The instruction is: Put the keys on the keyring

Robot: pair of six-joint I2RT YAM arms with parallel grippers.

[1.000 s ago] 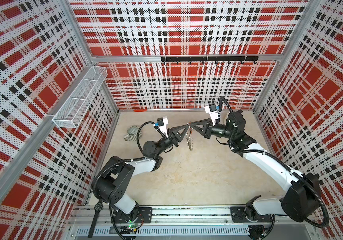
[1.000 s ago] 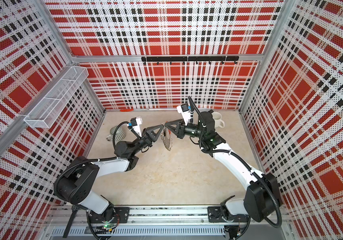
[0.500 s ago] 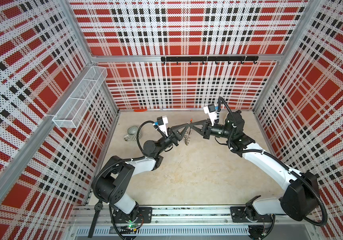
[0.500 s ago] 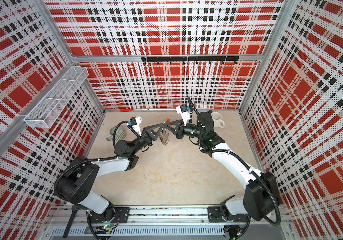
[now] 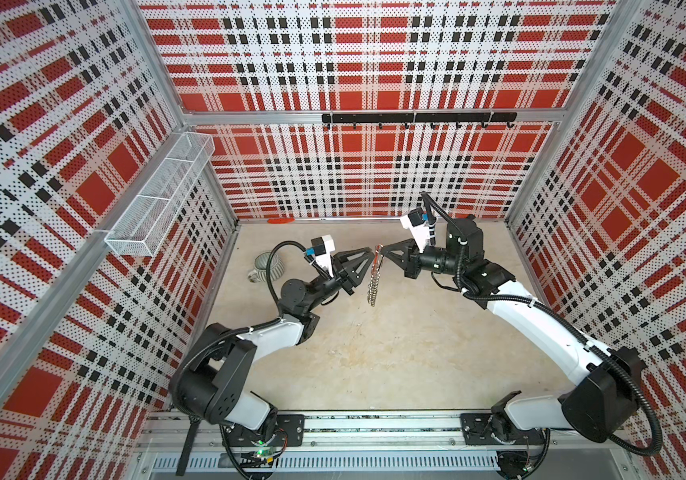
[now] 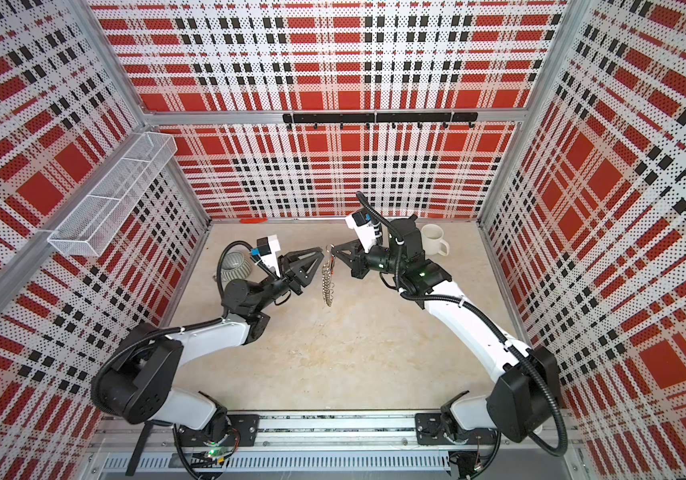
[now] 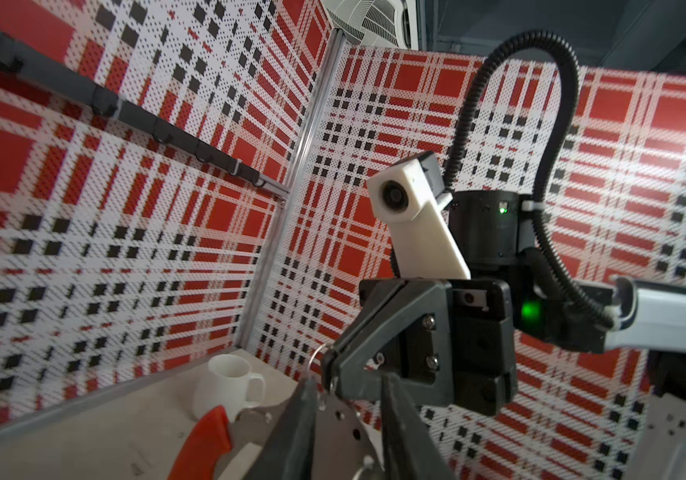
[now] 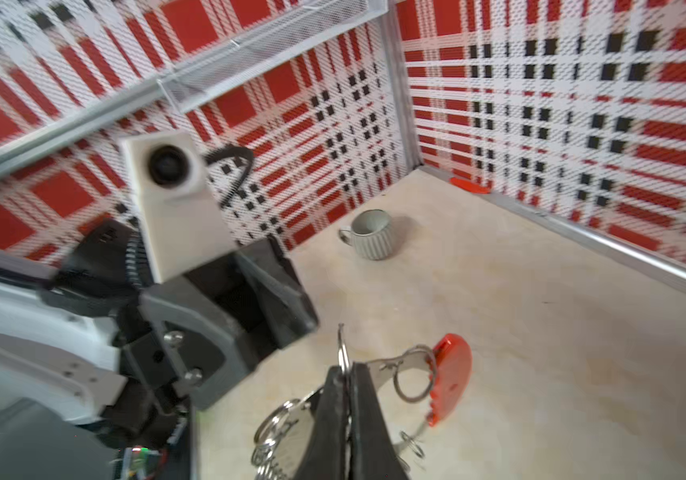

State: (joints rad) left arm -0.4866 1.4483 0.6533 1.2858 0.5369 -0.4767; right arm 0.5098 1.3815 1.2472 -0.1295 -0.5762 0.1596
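Keyring (image 5: 374, 276) hung in mid-air above tabletop (image 5: 374, 357), pinched at its top by the closed right end effector (image 5: 387, 252). Left end effector (image 5: 367, 255) sat just beside it, jaws parted, gripping nothing. Keys not discernible. Judged step: presenting ring. Next: left locates 1 key and aligns it finely.

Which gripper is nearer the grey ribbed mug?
Left. The left gripper is between the grey ribbed mug and the hanging keyring; the right gripper grips the keyring from its far side, farther from the mug.
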